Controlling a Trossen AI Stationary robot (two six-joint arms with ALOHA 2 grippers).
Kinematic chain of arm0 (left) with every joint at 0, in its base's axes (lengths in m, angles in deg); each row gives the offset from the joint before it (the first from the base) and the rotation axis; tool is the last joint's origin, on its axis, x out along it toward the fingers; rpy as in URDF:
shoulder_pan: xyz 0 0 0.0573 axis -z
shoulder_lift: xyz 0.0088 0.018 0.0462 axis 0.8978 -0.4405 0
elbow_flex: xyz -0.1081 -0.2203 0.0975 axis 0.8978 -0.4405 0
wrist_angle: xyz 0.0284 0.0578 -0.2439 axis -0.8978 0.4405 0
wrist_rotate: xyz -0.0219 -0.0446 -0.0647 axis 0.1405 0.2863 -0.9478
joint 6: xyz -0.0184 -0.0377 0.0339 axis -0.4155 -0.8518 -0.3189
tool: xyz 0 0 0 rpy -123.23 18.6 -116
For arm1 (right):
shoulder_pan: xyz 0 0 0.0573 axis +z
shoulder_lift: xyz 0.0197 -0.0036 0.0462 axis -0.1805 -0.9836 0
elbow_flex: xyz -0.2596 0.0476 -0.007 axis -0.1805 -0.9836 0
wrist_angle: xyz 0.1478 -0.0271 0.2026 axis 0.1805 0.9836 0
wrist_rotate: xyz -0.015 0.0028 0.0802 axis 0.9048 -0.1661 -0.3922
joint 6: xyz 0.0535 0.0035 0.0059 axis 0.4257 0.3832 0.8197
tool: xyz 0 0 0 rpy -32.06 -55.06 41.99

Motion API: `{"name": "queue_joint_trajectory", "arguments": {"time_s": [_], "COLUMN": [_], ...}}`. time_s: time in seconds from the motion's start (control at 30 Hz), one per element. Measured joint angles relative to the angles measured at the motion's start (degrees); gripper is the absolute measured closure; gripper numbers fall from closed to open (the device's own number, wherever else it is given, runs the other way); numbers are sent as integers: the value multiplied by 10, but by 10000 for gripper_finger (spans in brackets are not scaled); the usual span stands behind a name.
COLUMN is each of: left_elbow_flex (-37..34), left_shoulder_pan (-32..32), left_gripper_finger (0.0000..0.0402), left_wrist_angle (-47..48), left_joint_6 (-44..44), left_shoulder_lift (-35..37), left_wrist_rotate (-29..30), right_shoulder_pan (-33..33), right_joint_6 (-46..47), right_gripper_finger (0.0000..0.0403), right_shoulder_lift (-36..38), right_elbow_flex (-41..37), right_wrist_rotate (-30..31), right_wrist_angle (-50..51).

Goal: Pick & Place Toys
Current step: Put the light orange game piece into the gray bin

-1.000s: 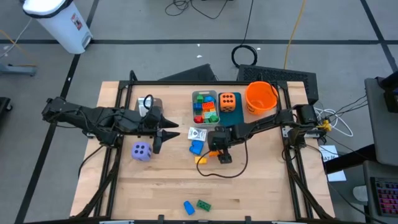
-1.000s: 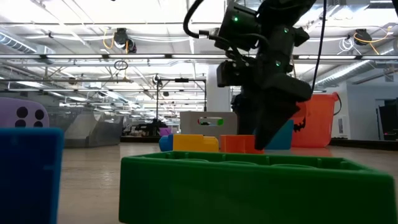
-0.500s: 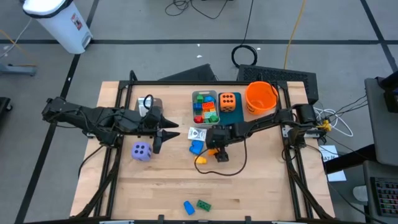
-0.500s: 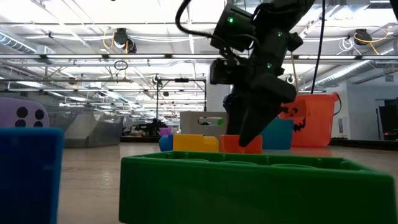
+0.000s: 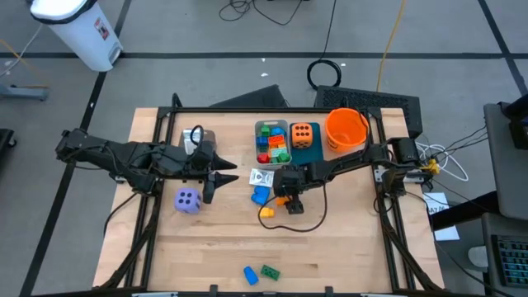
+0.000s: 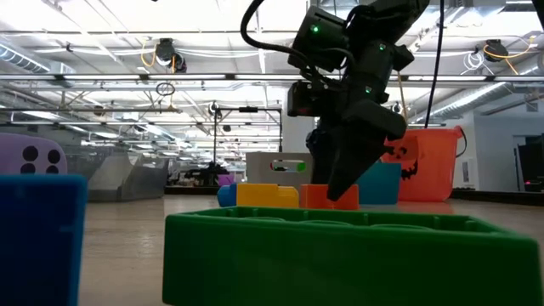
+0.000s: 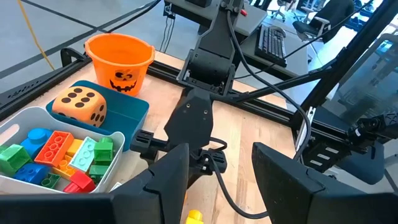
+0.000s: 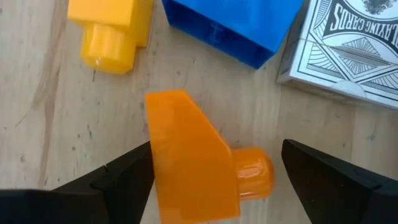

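Fingers of the right end effector spread open, flanking the orange brick, ungripped.

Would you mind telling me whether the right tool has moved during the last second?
Yes. In the low view the right tool has shifted left, away from the orange bucket, and now stands over the orange brick.

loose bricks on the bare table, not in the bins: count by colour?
Blue bricks: 2
Green brick: 1
Yellow brick: 1
Orange brick: 1
Total: 5
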State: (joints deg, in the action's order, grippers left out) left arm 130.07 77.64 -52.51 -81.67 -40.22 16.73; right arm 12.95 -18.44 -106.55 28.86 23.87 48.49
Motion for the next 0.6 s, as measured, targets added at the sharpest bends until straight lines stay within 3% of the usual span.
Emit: {"name": "queue_joint_trajectory", "arguments": {"time_s": [0.23,0.6], "left_elbow_flex": [0,0], "left_shoulder_pan": [0,0], "left_gripper_finger": [218,218], "left_wrist_angle": [0,0], "left_joint_6": [0,0], "left_shoulder_lift": [0,0], "left_wrist_rotate": [0,0], "right_shoulder_pan": [0,0], "right_joint_6": [0,15], "right_gripper_finger": [122,155], "right_shoulder_lift": [0,0], "right_elbow_flex": [0,0], "right_wrist_rotate": [-1,-1], "right_wrist_angle": [0,1]}}
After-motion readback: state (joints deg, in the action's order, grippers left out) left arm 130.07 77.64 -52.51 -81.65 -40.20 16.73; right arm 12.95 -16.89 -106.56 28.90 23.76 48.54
